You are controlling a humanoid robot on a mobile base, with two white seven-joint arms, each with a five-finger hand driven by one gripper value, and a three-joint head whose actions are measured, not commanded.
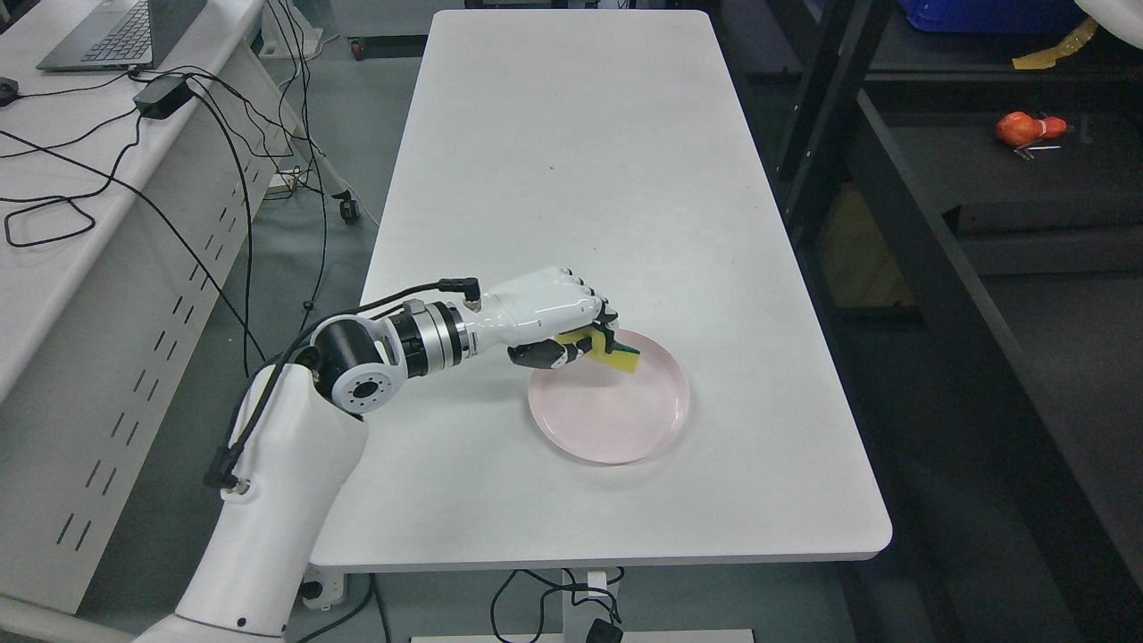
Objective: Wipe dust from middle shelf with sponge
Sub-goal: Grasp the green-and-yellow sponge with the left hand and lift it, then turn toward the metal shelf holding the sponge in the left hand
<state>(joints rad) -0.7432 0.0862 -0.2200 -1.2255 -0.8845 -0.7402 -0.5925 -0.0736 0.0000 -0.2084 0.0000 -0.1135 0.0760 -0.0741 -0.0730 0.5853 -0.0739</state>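
**Observer:** While the arm reaches in from the lower left of the frame, what is it holding?

**Operator:** I have the left robot hand [571,335] curled round the sponge [614,354], over the pink plate's [616,429] upper left rim on the white worktop [571,161], probably for carrying.

**Observer:** And the shelf?

**Operator:** Dark racking [938,223] on the right, cropped; an orange object lies on its middle level. My fingers hide most of the sponge.

Left arm reaches in from lower left; left hand [571,326] curled, palm down, gripping.
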